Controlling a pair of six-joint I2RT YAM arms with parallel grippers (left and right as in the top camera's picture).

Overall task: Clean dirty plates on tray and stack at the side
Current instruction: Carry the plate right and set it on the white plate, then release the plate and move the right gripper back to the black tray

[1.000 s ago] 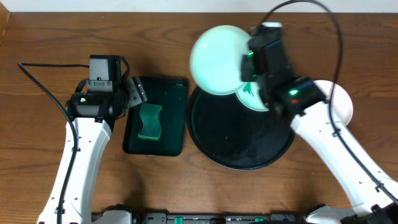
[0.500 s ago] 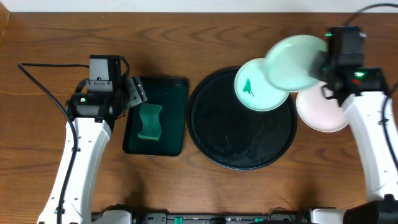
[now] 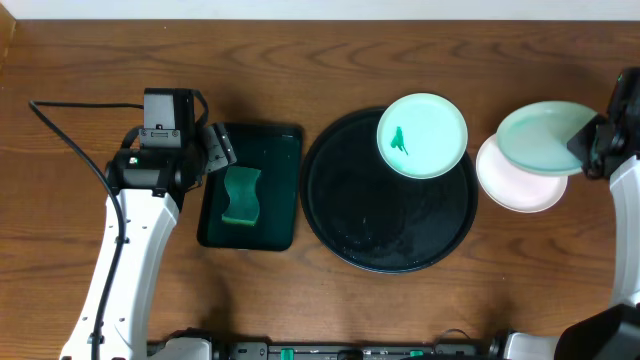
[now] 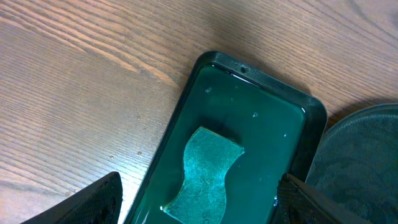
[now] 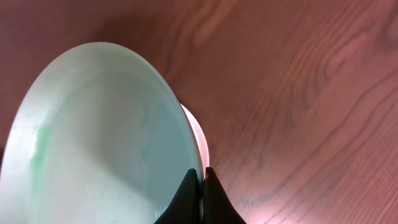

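Stillness holds on the left: the left gripper (image 3: 218, 150) hangs with its fingers spread wide over the sponge (image 3: 240, 195) in the small green tray (image 3: 275, 140), unmoved over the last second. On the black tray (image 3: 380, 230) one smeared plate (image 3: 430, 140) remains, at the far right part. The change is on the right: the right gripper (image 3: 585, 145), fingers pinched on the rim of the mint plate (image 3: 535, 135), has swept it from beyond the tray's far left rim across to the table's right side. It now sits over the pale plate (image 3: 520, 190) lying there; whether they touch I cannot tell. The stack looks about to gain its second plate, leaving one to clean.
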